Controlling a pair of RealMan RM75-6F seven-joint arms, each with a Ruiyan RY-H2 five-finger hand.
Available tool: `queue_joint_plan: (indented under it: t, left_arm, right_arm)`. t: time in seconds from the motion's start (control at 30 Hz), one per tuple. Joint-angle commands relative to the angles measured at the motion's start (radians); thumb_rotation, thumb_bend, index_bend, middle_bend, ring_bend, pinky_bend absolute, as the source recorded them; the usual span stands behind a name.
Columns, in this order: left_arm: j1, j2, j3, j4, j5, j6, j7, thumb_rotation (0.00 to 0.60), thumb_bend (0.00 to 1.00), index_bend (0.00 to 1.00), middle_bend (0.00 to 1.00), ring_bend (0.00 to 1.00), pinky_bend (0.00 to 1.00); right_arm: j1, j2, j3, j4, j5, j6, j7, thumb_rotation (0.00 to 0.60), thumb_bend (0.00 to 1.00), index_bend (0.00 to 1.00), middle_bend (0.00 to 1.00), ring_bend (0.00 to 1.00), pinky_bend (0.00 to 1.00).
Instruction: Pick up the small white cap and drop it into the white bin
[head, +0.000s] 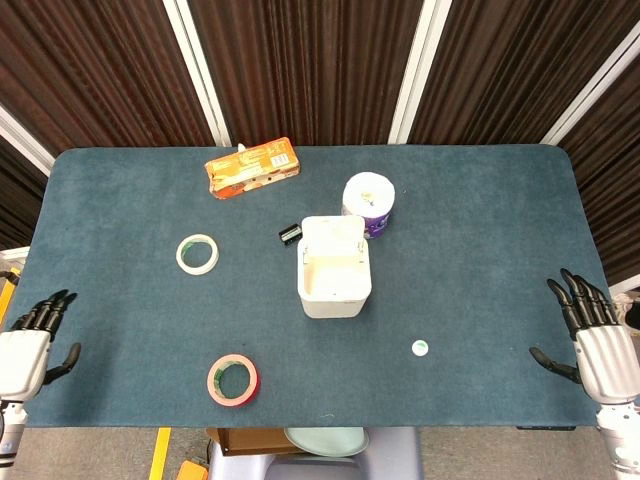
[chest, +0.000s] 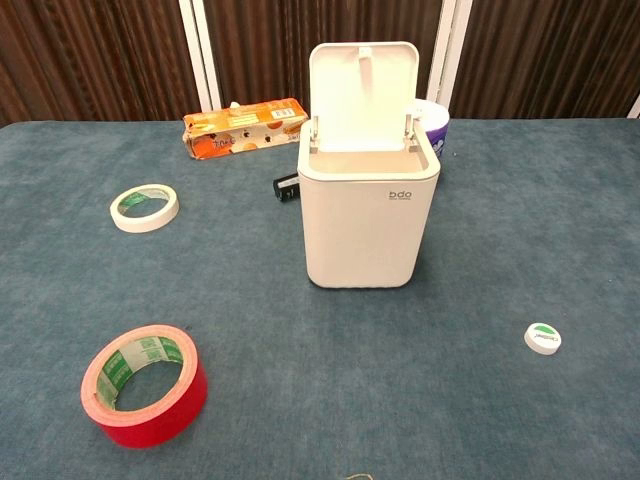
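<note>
The small white cap lies flat on the blue table, right of the bin and nearer the front edge. The white bin stands mid-table with its lid flipped up and its mouth open. My right hand hovers at the table's right front edge with fingers spread, holding nothing, well to the right of the cap. At the left front edge my left hand is also empty with fingers apart. Neither hand shows in the chest view.
A red tape roll lies front left, a white tape roll further back. An orange box, a paper roll and a small black object sit behind the bin.
</note>
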Motion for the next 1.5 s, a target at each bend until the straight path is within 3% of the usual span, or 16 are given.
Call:
queue_joint_plan:
  t: [0.03,0.37,0.43,0.5,0.57,0.7,0.83,1.17,1.5]
  left_arm:
    - [0.012,-0.007,-0.02,-0.015,-0.026,0.01,0.01,0.6,0.4,0.1,0.1,0.16,0.33]
    - [0.016,-0.018,-0.024,-0.012,-0.023,0.03,0.046,0.6,0.41,0.1,0.1,0.16,0.33]
    - [0.016,-0.019,-0.024,-0.011,-0.024,0.028,0.046,0.6,0.41,0.1,0.1,0.16,0.33]
    - [0.014,-0.018,-0.023,-0.012,-0.027,0.021,0.048,0.6,0.41,0.1,0.1,0.16,0.33]
    - [0.017,-0.011,-0.02,-0.019,-0.023,0.022,0.043,0.6,0.41,0.1,0.1,0.16,0.33]
    - [0.024,-0.004,-0.019,-0.025,-0.017,0.034,0.03,0.6,0.41,0.1,0.1,0.16,0.33]
    - [0.028,0.001,-0.02,-0.027,-0.016,0.039,0.014,0.6,0.41,0.1,0.1,0.16,0.33]
    - [0.031,0.011,-0.02,-0.031,-0.02,0.034,-0.007,0.6,0.4,0.1,0.1,0.16,0.33]
    - [0.037,0.023,-0.023,-0.041,-0.03,0.032,-0.025,0.6,0.4,0.11,0.1,0.16,0.33]
  right_arm:
    - [0.007,0.007,-0.006,-0.008,0.003,-0.025,-0.018,0.6,0.11,0.02,0.06,0.0,0.22]
    - [0.033,0.026,-0.03,-0.001,-0.035,-0.07,0.0,0.6,0.11,0.03,0.09,0.04,0.24]
    - [0.037,0.026,-0.032,0.004,-0.044,-0.07,0.007,0.6,0.11,0.06,0.17,0.17,0.32]
    - [0.045,0.021,-0.034,0.021,-0.06,-0.069,0.018,0.6,0.1,0.12,0.34,0.43,0.52]
    - [0.076,0.002,-0.034,0.06,-0.095,-0.083,0.034,0.6,0.1,0.16,0.43,0.58,0.66]
    - [0.117,-0.025,-0.022,0.105,-0.109,-0.109,0.048,0.6,0.11,0.28,0.61,0.78,0.84]
    - [0.176,-0.009,-0.03,0.081,-0.124,-0.196,0.043,0.6,0.11,0.37,0.75,0.91,0.97]
    - [0.337,0.032,-0.072,-0.026,-0.155,-0.463,0.025,0.6,0.13,0.48,0.81,0.97,1.0]
    - [0.427,-0.045,-0.075,0.005,-0.111,-0.612,-0.013,0.6,0.21,0.5,0.82,0.98,1.0]
